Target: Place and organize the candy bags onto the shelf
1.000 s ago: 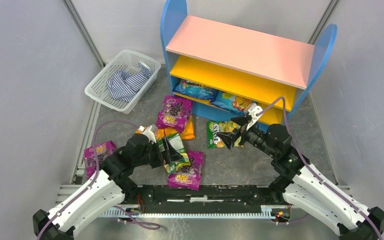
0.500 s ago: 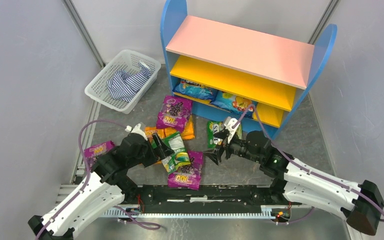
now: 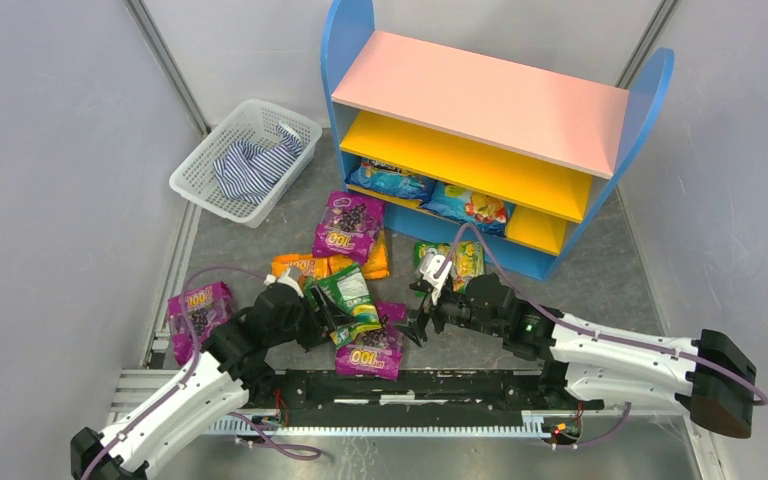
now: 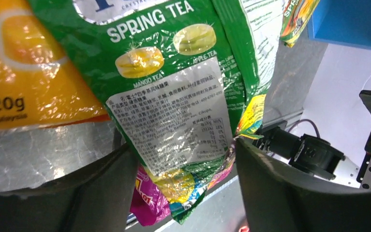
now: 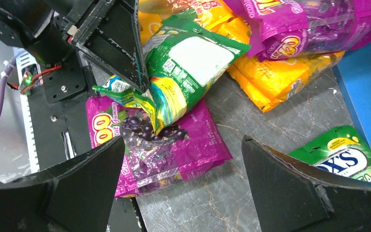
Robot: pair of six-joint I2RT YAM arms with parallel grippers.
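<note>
My left gripper (image 3: 335, 305) is closing across the width of a green "Spring Tea" candy bag (image 3: 352, 298), which fills the left wrist view (image 4: 174, 96). The bag's near end overhangs a purple "100" bag (image 3: 372, 352). My right gripper (image 3: 418, 318) is open and empty, low over the floor beside that purple bag (image 5: 159, 145). The green-yellow FOX'S bag (image 3: 450, 262) lies to its right (image 5: 348, 154). Orange bags (image 3: 300, 266), a second purple bag (image 3: 348, 225) and a third (image 3: 197, 308) lie loose. The shelf (image 3: 480, 95) holds two bags (image 3: 392, 180) on its bottom tier.
A white mesh basket (image 3: 200, 180) with a striped cloth (image 3: 255, 165) stands at the back left. The black rail (image 3: 410, 385) runs along the near edge under both arms. The two grippers are close together, and the left fingers (image 5: 121, 43) show in the right wrist view.
My right arm has swung from the shelf front down and left to the purple bag. My left gripper has begun to close on the green bag; more of the orange bags shows.
</note>
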